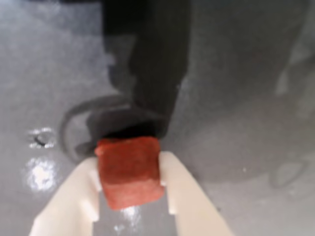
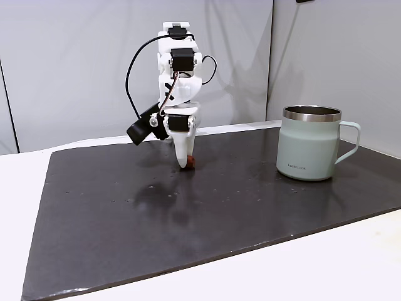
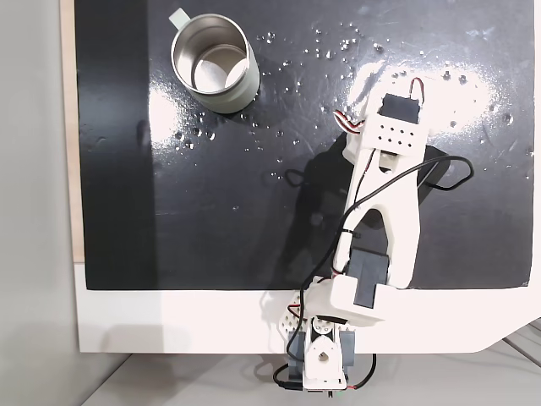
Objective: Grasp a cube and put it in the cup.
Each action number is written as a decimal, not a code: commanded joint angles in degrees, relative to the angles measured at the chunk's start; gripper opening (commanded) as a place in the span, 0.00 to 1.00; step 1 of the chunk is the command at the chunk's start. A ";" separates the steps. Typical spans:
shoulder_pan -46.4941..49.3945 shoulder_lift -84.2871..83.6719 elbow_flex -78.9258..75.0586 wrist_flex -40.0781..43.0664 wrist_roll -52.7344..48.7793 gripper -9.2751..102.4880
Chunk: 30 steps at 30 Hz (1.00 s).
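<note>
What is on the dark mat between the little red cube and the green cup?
Nothing: in a fixed view the dark mat is bare between the cube, gripped by the pincer, and the cup.

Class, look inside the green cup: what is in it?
From above, the cup shows a bare steel floor, nothing inside. The cube sits between the end effector fingers.
</note>
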 commanded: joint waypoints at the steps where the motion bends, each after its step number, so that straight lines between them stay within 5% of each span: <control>1: -1.41 7.38 -4.48 2.20 -0.62 0.10; 15: -7.38 31.46 -8.79 8.09 -2.37 0.10; 30: -9.93 31.38 -19.51 14.68 -1.58 0.10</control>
